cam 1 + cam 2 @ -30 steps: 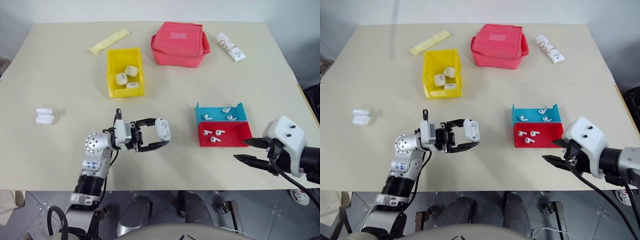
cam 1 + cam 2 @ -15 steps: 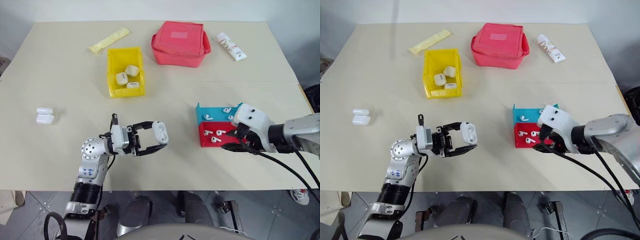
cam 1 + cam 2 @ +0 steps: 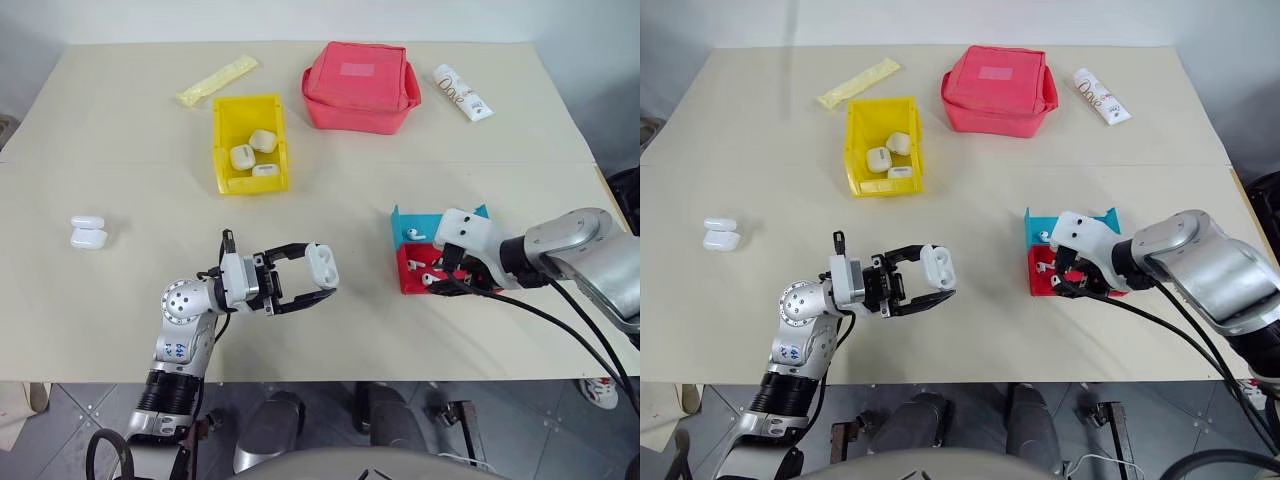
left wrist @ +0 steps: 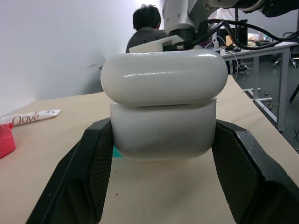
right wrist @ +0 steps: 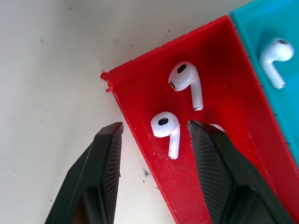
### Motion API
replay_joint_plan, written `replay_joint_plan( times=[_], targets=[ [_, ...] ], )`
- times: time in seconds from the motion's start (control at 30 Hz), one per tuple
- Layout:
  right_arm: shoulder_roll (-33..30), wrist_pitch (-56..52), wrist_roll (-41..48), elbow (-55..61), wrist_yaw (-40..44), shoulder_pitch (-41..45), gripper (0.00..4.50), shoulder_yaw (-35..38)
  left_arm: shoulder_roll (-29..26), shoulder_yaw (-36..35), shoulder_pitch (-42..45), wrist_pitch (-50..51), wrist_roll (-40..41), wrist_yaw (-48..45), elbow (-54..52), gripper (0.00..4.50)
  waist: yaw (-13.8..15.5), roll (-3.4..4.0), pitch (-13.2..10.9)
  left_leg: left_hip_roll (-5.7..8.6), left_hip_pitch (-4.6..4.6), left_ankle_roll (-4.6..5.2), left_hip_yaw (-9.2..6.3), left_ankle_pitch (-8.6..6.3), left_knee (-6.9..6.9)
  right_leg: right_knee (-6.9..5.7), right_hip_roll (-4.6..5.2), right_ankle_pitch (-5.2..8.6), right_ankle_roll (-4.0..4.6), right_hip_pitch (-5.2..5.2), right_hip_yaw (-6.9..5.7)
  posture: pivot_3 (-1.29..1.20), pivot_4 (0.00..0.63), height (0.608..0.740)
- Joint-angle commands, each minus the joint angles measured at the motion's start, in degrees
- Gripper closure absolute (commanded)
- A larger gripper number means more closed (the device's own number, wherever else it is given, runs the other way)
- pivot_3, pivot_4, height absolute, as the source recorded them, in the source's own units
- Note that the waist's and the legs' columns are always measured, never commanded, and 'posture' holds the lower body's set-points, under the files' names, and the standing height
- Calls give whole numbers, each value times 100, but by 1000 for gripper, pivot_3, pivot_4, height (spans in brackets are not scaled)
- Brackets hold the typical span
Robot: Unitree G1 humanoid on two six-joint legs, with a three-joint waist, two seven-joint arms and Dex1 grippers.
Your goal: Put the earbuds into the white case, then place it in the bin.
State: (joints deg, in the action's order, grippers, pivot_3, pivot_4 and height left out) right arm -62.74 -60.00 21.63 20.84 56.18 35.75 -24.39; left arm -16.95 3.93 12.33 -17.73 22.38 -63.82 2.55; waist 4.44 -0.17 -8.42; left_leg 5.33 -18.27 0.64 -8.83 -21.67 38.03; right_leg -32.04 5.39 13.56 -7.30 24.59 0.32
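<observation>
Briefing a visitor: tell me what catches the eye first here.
The left gripper holds a white case up over the table's near middle. The right gripper hangs open over the red tray, an earbud between its fingers. Farther back, the yellow bin holds three more cases.

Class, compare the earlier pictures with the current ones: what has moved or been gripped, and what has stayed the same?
The right gripper swung in from the table's near right edge to the red tray, its open fingers now straddling an earbud. Nothing was picked up or released. The left gripper stays shut on the white case; everything else on the table is unchanged.
</observation>
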Motion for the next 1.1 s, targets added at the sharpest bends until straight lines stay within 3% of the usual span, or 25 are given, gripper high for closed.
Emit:
replay_joint_plan(
  times=[0.03, 1.1],
  targets=[
    [81, 76, -196, -96, 115, 133, 2210, -9, -56, 27, -90, -36, 28, 99, -337, 1726, 3, 0, 0, 0, 0, 0, 0, 0, 0, 0, 0, 0, 0, 0, 0, 0, 150, 740],
    [399, 540, -889, -485, 567, -160, 2210, -46, -173, 77, -227, 90, 25, 423, -633, 1726, -1, -2, 1, 0, 1, 0, 0, 0, 0, 0, 0, 0, 0, -2, 0, 0, 150, 740]
  ],
)
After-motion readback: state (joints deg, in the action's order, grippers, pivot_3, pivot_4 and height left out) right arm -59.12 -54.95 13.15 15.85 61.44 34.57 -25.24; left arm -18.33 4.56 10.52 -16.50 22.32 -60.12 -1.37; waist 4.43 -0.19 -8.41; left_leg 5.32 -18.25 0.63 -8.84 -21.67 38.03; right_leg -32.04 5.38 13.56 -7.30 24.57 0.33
